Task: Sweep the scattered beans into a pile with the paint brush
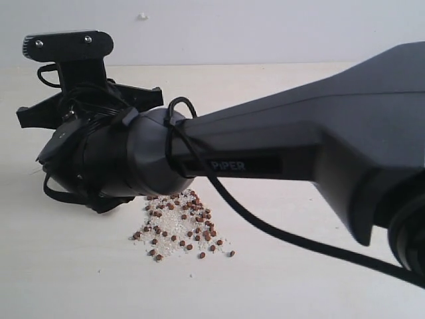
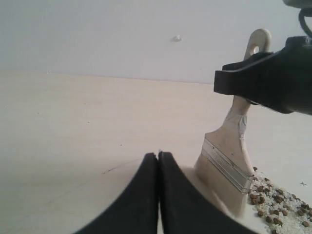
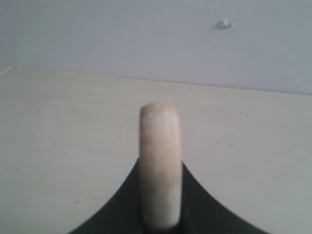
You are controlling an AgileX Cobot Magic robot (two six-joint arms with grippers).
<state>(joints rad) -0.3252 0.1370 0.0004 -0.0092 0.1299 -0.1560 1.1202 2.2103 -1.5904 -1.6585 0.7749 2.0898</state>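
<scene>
The beans (image 1: 179, 222) lie as a loose patch of reddish-brown dots and pale grains on the pale table, just below my right arm's wrist (image 1: 106, 159). In the left wrist view the paint brush (image 2: 228, 155) stands tilted, with its bristles on the table at the edge of the beans (image 2: 275, 207). A black finger (image 2: 263, 83) of my right gripper clamps its wooden handle below the hole. My right gripper (image 3: 159, 168) is shut on the handle, whose rounded end sticks out. My left gripper (image 2: 158, 156) is shut and empty, well above the table beside the brush. The exterior view hides the brush.
My right arm (image 1: 299, 133) reaches across the exterior view from the right and blocks much of it. A black cable (image 1: 265, 229) hangs under it. A grey wall (image 1: 232, 26) rises behind the table's far edge. Bare tabletop (image 1: 80, 279) lies around the beans.
</scene>
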